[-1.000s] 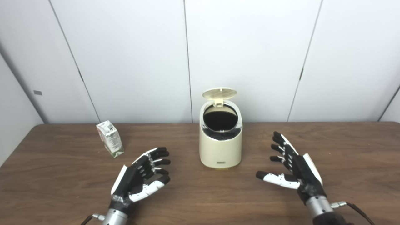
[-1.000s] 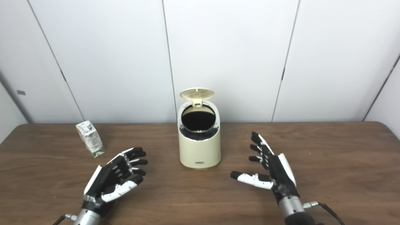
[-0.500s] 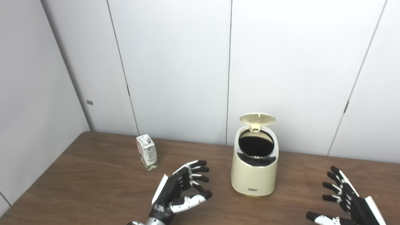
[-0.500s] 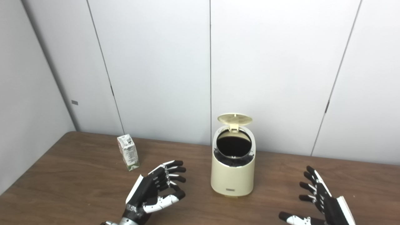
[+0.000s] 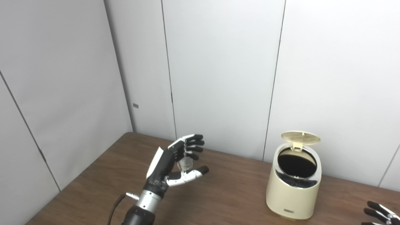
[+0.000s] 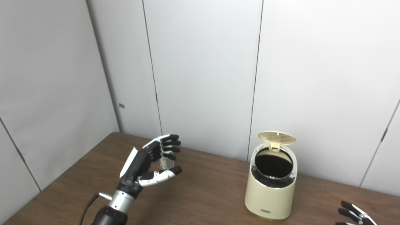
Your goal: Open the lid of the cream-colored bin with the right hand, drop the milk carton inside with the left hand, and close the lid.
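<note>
At the bottom right corner of the frame, only the dark fingertips of the right robot hand (image 6: 354, 214) show above the brown wooden desk (image 5: 225, 193), spread apart with nothing between them. Lower left of centre, the left robot hand (image 5: 175, 162) is raised over the desk on its metal wrist, its black-tipped fingers (image 5: 192, 145) splayed and its thumb held out below them, gripping nothing. Just behind those fingers stands the milk carton (image 6: 165, 162), mostly hidden by the hand; whether hand and carton touch cannot be told from either view. To the lower right, well apart from the carton, the cream-colored bin (image 5: 293, 193) stands upright on the desk, its round lid (image 5: 300, 137) tipped up at the back on its hinge and the dark interior exposed. Beyond the desk, pale grey wall panels (image 5: 218, 68) divided by thin vertical seams fill the upper frame and meet in a corner at left.
</note>
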Motion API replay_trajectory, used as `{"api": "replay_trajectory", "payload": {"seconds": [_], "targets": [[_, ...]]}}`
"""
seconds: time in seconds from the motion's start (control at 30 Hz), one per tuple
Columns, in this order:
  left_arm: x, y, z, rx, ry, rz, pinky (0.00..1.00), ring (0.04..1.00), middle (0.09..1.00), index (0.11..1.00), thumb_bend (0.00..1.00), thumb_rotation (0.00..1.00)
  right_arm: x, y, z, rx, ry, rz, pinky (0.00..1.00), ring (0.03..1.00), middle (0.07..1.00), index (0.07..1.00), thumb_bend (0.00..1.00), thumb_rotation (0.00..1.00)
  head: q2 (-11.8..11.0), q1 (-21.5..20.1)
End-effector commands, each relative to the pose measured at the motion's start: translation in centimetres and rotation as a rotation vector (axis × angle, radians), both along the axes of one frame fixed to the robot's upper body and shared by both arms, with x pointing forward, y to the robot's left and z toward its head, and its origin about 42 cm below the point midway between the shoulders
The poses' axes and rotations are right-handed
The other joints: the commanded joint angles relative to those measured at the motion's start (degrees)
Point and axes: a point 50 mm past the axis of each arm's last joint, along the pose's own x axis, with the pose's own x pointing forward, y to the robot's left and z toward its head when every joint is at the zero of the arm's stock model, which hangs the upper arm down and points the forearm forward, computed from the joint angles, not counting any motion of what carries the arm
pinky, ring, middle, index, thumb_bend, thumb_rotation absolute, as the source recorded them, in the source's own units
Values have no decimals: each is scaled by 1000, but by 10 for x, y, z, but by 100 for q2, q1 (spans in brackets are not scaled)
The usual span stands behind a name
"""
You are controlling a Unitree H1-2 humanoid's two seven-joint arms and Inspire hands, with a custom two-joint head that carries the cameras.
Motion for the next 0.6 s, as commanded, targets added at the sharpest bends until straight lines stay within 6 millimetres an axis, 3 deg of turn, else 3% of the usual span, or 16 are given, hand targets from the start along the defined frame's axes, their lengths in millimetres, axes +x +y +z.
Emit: {"api": "replay_trajectory", "payload": {"seconds": [0.0, 0.3, 0.57], "targets": [[6, 12, 31, 31, -90, 36, 614, 704, 757, 804, 725, 154, 6, -1, 25, -28, -88, 14, 389, 662, 792, 801, 957, 407, 23, 15], [19, 45, 40, 58, -126, 162, 595, 723, 754, 770, 769, 137, 7, 0, 25, -15, -86, 19, 373, 653, 786, 789, 954, 420, 64, 10], [35, 58, 33, 17, -134, 192, 692, 782, 801, 797, 768, 111, 7, 1, 23, -25, -81, 26, 368, 652, 794, 795, 933, 406, 71, -18]]}}
